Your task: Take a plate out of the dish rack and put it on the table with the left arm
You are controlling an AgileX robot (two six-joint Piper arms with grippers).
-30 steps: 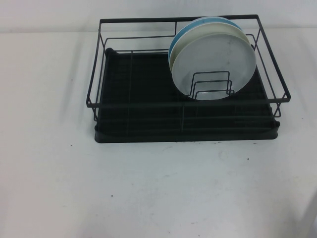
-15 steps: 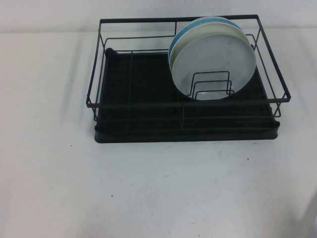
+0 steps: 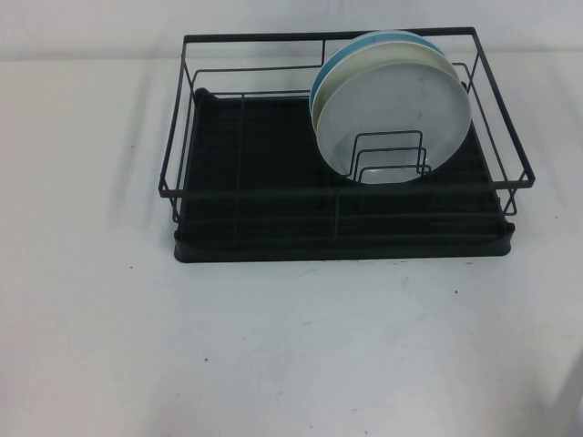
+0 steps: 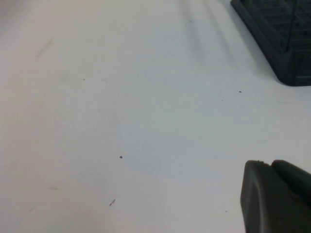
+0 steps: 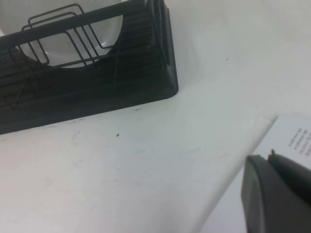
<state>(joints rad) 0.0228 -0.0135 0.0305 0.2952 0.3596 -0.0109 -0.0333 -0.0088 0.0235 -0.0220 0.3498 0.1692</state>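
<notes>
The black wire dish rack [image 3: 339, 187] stands on the white table [image 3: 273, 346] at the back. Three plates stand upright in its right half. The pale grey-blue plate [image 3: 401, 105] is frontmost and leans on the wire dividers; a cream-white plate [image 3: 316, 109] and a teal-blue plate [image 3: 339, 56] show as rims behind it. Neither arm shows in the high view. My left gripper [image 4: 269, 163] is shut and empty, low over bare table, with the rack's corner [image 4: 291, 68] well ahead of it. My right gripper [image 5: 268, 156] is shut and empty, near the rack's right end [image 5: 146, 82].
A white printed sheet [image 5: 294, 138] lies under my right gripper at the table's edge. The rack's left half is bare black tray [image 3: 246, 164]. White table stretches in front of and to the left of the rack.
</notes>
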